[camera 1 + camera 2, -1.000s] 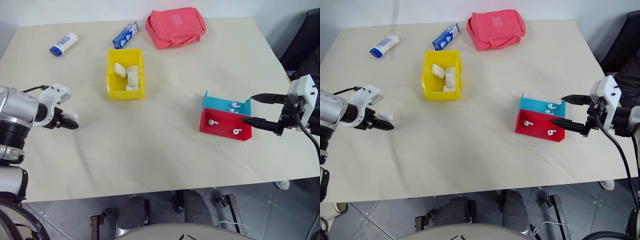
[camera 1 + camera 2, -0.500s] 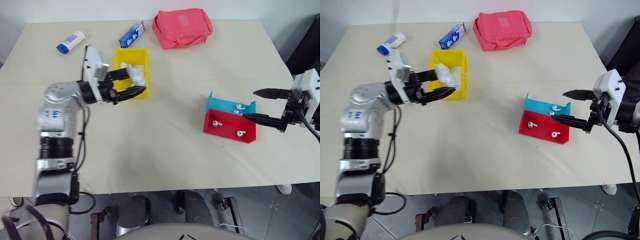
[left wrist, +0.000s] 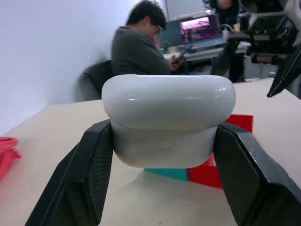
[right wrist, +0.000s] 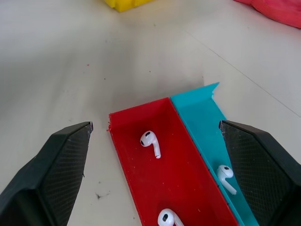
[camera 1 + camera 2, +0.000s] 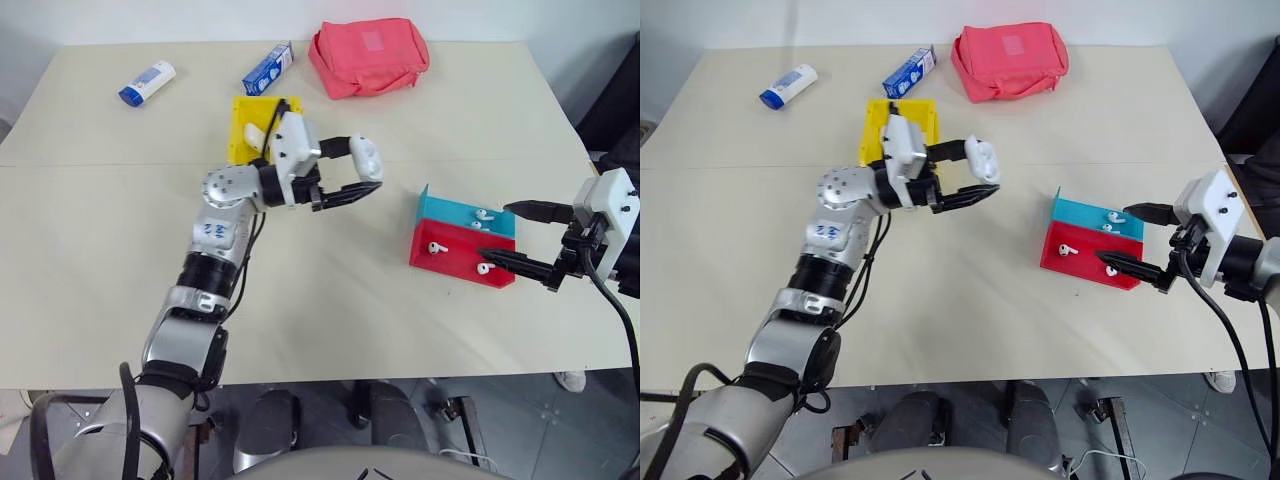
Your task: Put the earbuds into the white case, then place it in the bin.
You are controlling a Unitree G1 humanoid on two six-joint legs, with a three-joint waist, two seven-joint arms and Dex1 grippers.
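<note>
Left hand reaches across to the right, fingers clamped together; right hand points leftward, fingers spread wide.

Pale beige table against a white wall, grey tiled floor below, seated person beyond.

Left hand clamped on white case, held above mid-bench. Yellow bin behind arm, toward far edge. Right hand, fingers spread, beside red tray and teal tray near right edge; earbuds inside both. Pink pouch, blue box, white-and-blue tube along far edge.
</note>
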